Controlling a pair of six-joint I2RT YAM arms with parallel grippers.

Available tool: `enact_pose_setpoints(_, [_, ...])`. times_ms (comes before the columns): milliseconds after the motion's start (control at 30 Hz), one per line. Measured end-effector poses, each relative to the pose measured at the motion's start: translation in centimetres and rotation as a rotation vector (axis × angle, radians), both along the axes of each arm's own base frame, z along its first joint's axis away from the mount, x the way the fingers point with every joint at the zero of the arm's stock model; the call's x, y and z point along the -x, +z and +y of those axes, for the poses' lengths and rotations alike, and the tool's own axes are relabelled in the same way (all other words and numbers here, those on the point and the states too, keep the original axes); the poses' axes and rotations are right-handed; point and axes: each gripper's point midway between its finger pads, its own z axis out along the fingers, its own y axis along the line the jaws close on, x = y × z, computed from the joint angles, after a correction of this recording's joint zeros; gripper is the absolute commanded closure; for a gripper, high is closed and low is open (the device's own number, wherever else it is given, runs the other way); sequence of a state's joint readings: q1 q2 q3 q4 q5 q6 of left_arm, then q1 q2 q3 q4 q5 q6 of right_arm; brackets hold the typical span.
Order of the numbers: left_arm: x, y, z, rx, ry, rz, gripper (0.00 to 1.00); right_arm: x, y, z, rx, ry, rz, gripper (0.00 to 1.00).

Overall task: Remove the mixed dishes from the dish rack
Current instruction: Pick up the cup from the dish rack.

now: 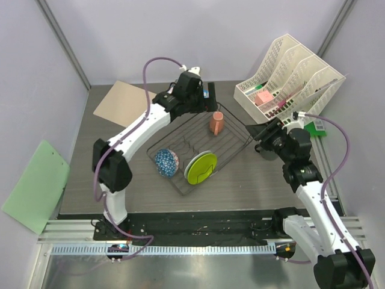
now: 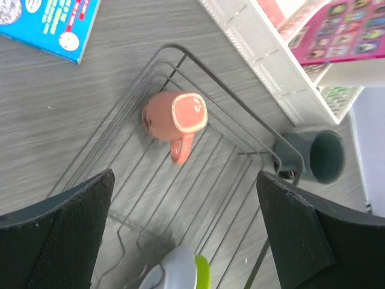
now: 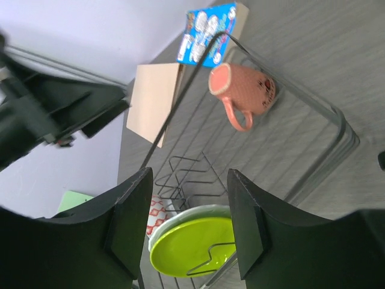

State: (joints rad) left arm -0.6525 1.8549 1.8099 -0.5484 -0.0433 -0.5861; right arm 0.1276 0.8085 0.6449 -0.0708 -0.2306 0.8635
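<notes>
The dish rack (image 1: 231, 141) lies at mid-table. In it, the salmon-pink cup (image 1: 216, 123) stands upside down at the far end, also seen in the left wrist view (image 2: 174, 117) and the right wrist view (image 3: 240, 90). The lime-green plate (image 1: 201, 167) stands on edge against the white plate (image 3: 174, 218). The blue speckled bowl (image 1: 166, 162) is at the rack's left end. The grey mug (image 2: 319, 156) lies outside the rack by its right corner. My left gripper (image 2: 186, 241) is open and empty above the rack's far part. My right gripper (image 3: 189, 223) is open and empty at the rack's right side.
A white slotted organiser (image 1: 289, 75) with papers stands at the back right. A blue snack packet (image 2: 48, 24) lies beyond the rack's far corner. A tan sheet (image 1: 120, 102) lies at the back left. A green sheet (image 1: 36, 183) lies off the table's left edge.
</notes>
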Motion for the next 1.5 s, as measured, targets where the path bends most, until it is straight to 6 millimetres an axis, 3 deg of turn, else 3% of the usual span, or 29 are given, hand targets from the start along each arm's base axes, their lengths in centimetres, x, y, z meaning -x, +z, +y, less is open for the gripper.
enact_pose_setpoints(67, [-1.2,-0.7,-1.6,-0.023,0.006,0.010,0.06,0.4,1.2,-0.2,0.016,-0.002,-0.054,0.42])
enact_pose_setpoints(167, [-2.8,-2.3,-3.7,-0.056,0.022,0.010,0.28,0.9,2.9,-0.6,0.040,-0.012,-0.128,0.42])
enact_pose_setpoints(267, [-2.8,-5.0,-5.1,-0.130,0.025,0.020,0.41,1.4,3.7,-0.7,0.066,-0.017,-0.169,0.42])
enact_pose_setpoints(467, [-1.3,-9.5,-5.9,-0.274,0.011,0.040,0.39,1.6,3.3,0.1,0.100,0.003,-0.178,0.42])
enact_pose_setpoints(767, [-1.7,-11.6,-5.0,-0.345,0.059,0.030,0.39,1.6,0.8,0.6,0.112,0.015,-0.146,0.42])
enact_pose_setpoints(1100, [-2.3,-17.0,-5.0,-0.397,0.076,0.069,0.42,1.6,-0.1,0.5,0.134,0.006,-0.138,0.42])
enact_pose_setpoints(1233, [-2.3,-18.2,-5.1,-0.397,0.081,0.078,0.54,1.5,-0.6,0.4,0.148,0.001,-0.133,0.42])
enact_pose_setpoints(1500, [-2.8,-18.2,-5.5,-0.378,0.090,0.063,0.88,1.5,-1.2,0.3,0.156,-0.003,-0.123,0.42])
